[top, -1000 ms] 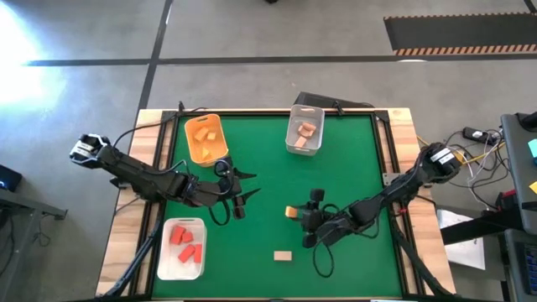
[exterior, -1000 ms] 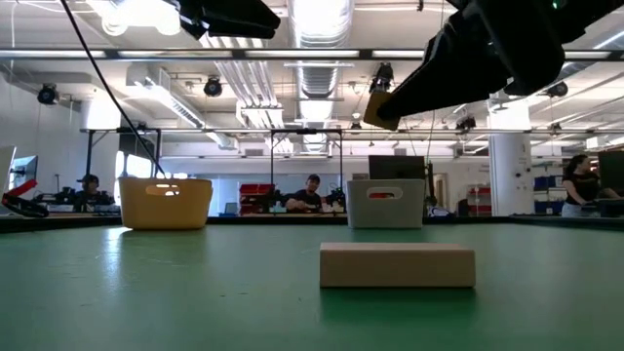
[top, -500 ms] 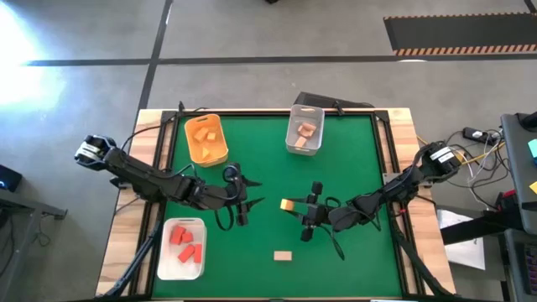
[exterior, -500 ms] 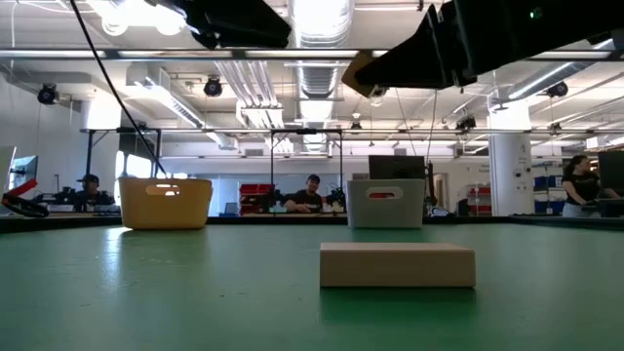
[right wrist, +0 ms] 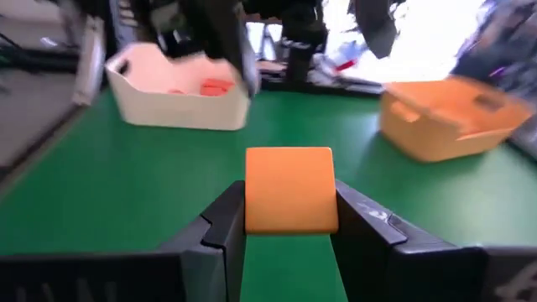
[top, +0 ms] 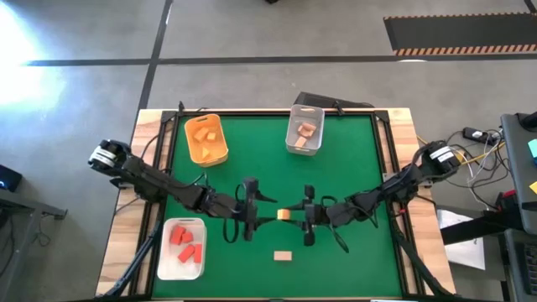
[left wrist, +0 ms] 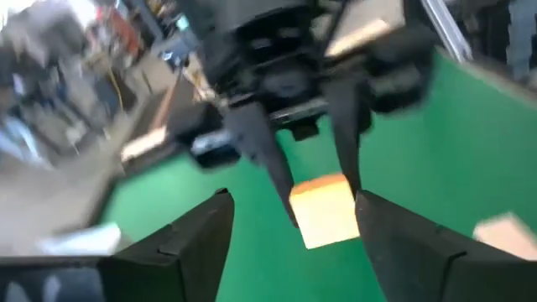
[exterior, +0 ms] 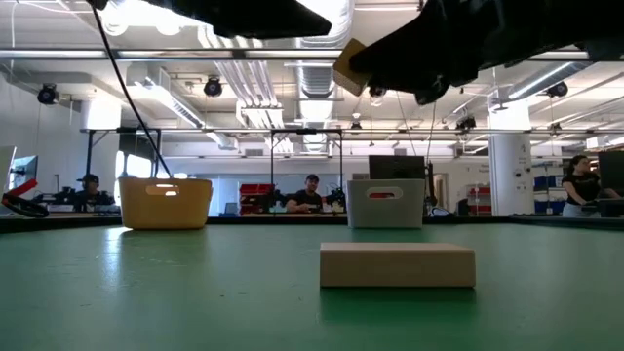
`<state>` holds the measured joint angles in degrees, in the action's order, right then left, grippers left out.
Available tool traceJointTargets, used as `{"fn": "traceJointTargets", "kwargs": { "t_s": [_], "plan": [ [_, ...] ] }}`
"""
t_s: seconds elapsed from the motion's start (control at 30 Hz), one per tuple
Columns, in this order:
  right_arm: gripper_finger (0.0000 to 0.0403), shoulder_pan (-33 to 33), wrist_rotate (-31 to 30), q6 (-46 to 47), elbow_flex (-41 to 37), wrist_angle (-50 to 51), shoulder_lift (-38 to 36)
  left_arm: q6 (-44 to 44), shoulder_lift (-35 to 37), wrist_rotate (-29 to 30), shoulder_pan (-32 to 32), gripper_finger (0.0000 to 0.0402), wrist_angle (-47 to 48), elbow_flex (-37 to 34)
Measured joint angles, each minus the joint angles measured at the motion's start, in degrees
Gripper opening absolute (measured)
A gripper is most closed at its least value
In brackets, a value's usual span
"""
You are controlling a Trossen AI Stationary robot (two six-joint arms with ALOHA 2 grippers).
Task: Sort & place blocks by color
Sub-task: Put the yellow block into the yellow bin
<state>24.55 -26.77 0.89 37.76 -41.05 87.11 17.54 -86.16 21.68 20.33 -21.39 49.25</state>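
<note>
My right gripper (top: 295, 216) hovers over the table's middle, shut on a yellow-orange block (top: 285, 215), which sits in the middle of the right wrist view (right wrist: 289, 189) and shows high in the low view (exterior: 349, 63). My left gripper (top: 258, 210) is open and faces it from the table's left, just short of the block. In the left wrist view its fingers (left wrist: 201, 239) stand wide on either side of the block (left wrist: 323, 210). A pale tan block (top: 283, 256) lies flat on the green mat, near the table's near edge (exterior: 397, 265). My right gripper pinches the yellow-orange block by two opposite side faces (right wrist: 252, 197) between its two fingers (right wrist: 220, 231). The fingers come level from the table's right and point left. The block is lifted clear of the mat, and its free end sticks out beyond the fingertips toward my left gripper.
An orange bin (top: 206, 138) with yellow-orange blocks stands far left. A clear bin (top: 304, 130) with tan blocks stands at the far middle. A white bin (top: 183, 247) with red blocks sits near left. People sit in the room beyond the table (exterior: 312, 193).
My right gripper has turned until its fingers point level to the left, carrying the yellow-orange block with it. My left gripper has moved toward the table's right and near edge, nearing the block. The tan block has stayed put.
</note>
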Motion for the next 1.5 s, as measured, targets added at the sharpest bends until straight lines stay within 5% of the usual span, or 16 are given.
{"fn": "traceJointTargets", "kwargs": {
  "t_s": [0.17, 0.33, 0.87, 1.2, 1.5],
  "plan": [
    [0.0121, -4.0, 13.0, 11.2, 0.0, -0.4, -0.1, 16.0, -3.1, 0.1, 0.8, 0.0251, -0.6, 0.1],
    [0.0121, -6.8, 20.7, 19.0, 0.0, 0.1, 0.0, 19.9, -5.1, 0.2, 0.8, 0.0252, -0.9, 0.1],
    [0.0121, -9.6, 25.6, 25.6, 1.7, -0.4, 0.0, 20.7, -6.0, -0.5, 0.7, 0.0248, -3.7, 0.0],
    [0.0146, -9.9, 25.7, 25.7, 2.0, -0.3, 0.0, 21.6, -6.0, -0.3, 0.7, 0.0125, -3.6, 0.0],
    [0.0199, -12.7, 24.3, 25.0, 2.0, -0.4, -0.2, 20.1, -6.0, 2.0, 0.0, 0.0121, -3.4, 0.0]
  ]
}}
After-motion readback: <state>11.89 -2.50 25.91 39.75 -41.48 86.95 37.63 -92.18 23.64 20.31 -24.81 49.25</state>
